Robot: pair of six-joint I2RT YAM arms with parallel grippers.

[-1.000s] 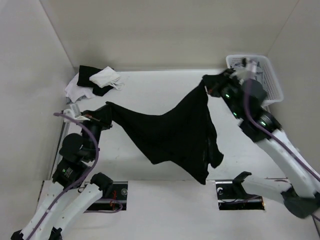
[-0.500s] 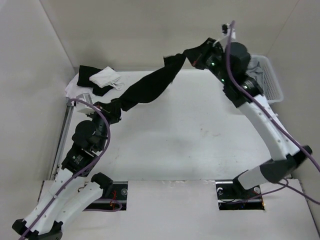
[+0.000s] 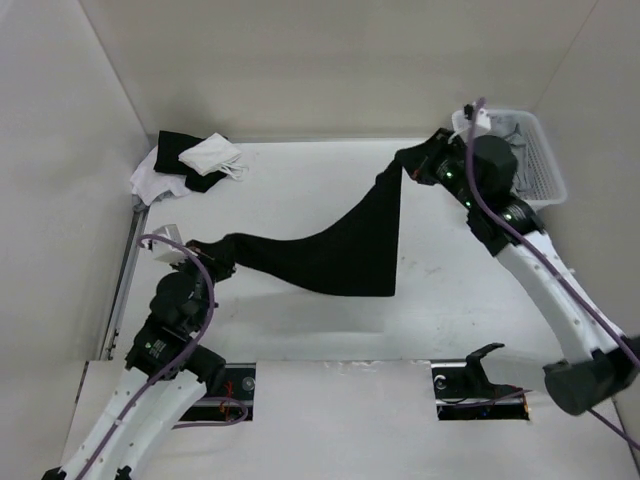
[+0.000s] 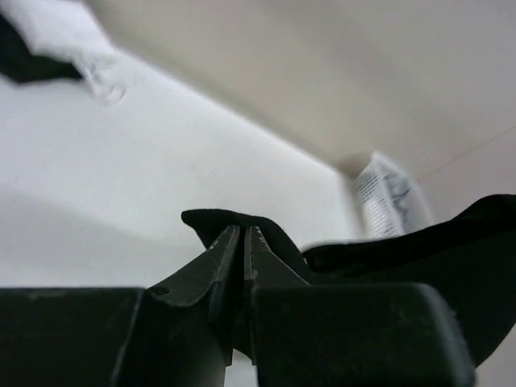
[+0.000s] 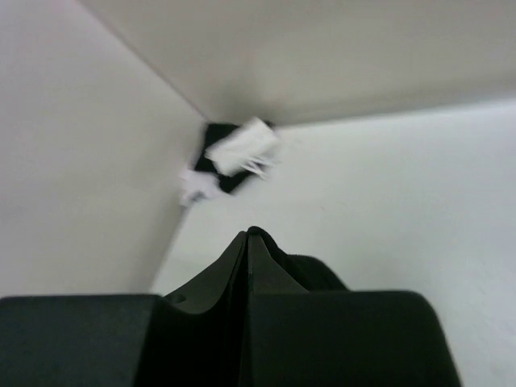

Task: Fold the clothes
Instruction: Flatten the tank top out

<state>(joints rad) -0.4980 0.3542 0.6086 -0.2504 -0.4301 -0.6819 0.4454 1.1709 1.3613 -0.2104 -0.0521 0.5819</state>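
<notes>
A white table (image 3: pixel 300 190) fills the view from above. The black clothes (image 3: pixel 340 250) hang spread over its middle, stretched like a sail between two grippers, with one corner raised at the back right and the other low at the left. A white basket (image 3: pixel 545 160) sits in the back right corner. A heap (image 3: pixel 190 160) of black and white cloths lies in the back left corner. The left gripper (image 3: pixel 205 247) is pinched tight on the clothes' left corner, and the right gripper (image 3: pixel 412 166) is pinched tight on the raised corner.
</notes>
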